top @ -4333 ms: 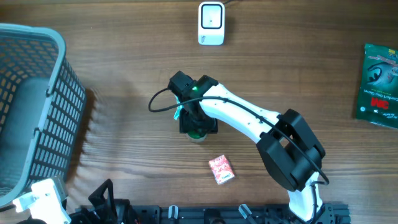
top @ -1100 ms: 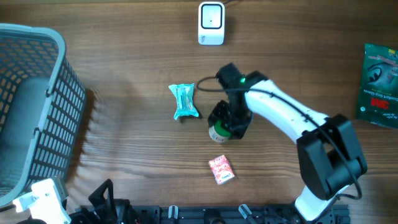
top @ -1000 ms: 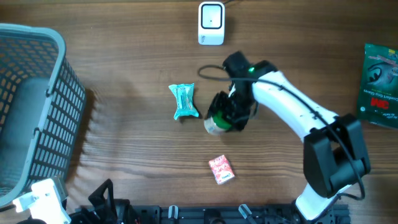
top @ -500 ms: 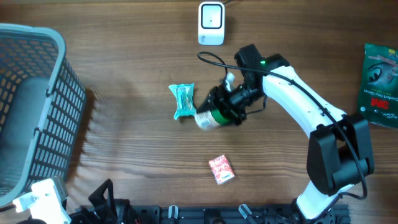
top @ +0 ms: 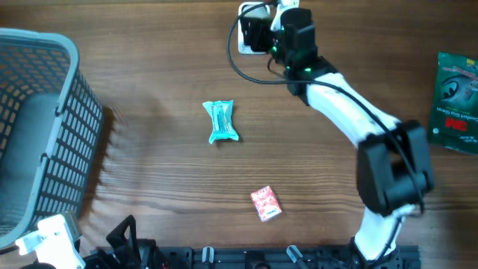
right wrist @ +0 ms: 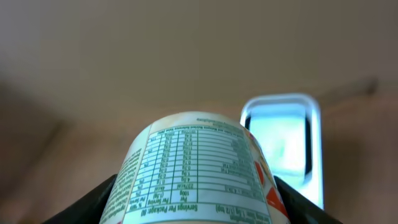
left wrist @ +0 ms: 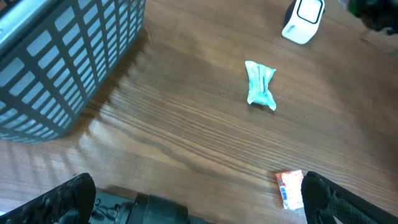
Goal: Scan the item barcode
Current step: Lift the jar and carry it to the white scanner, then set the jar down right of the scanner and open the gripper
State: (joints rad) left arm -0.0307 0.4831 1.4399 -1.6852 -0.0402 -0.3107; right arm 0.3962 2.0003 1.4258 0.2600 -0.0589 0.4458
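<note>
A round bottle [right wrist: 196, 168] with a white nutrition label is held up just before the white barcode scanner [right wrist: 283, 140].

A brown wood-grain table [top: 149, 179] spreads wide beneath the right claw [top: 255, 33] under soft, even light. Beyond the claw, the wrist view shows a plain, blurred beige surface [right wrist: 155, 50] and the white barcode scanner.

- Round bottle with a white label [right wrist: 193, 168], between the fingers of the right claw [right wrist: 198, 208]: a table of fine green print. Its lowest line reads "Servings Per Package"; the rows above are too small to make out.
- Flat green packet [top: 455, 101], on the desk well away from that claw: white lettering on a red patch, unreadable.
</note>
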